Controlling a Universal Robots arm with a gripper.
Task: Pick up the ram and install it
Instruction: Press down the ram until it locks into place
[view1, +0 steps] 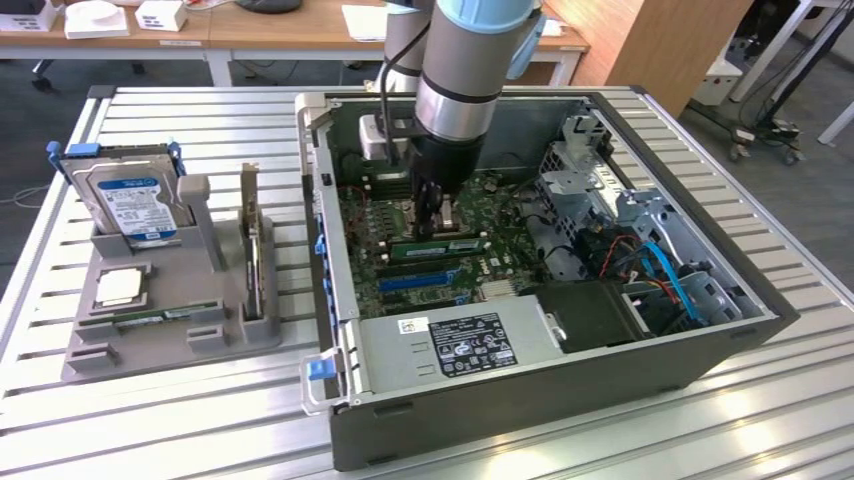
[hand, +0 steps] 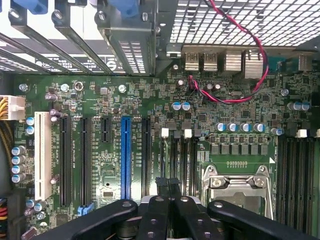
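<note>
1 ram (view1: 438, 243) stick sat in the motherboard (hand: 150, 125) slots directly beneath the gripper (view1: 430, 222), whose fingers were closed together.

Open-topped case (view1: 534, 330), crowded inside.
Reachable from above only: walls on 4 sides, drive cage (view1: 601, 190) and blue cables (view1: 667, 280) packing the exterior view's right, power supply (view1: 461, 345) filling the near edge. Gripper (view1: 434, 215), fingers closed, low over the motherboard (hand: 150, 100) beside a seated ram (view1: 434, 243). Outside, bare slatted table (view1: 200, 430) around a grey holder (view1: 160, 320) with hard drive (view1: 134, 205) and expansion card (view1: 250, 240) standing upright.
</note>
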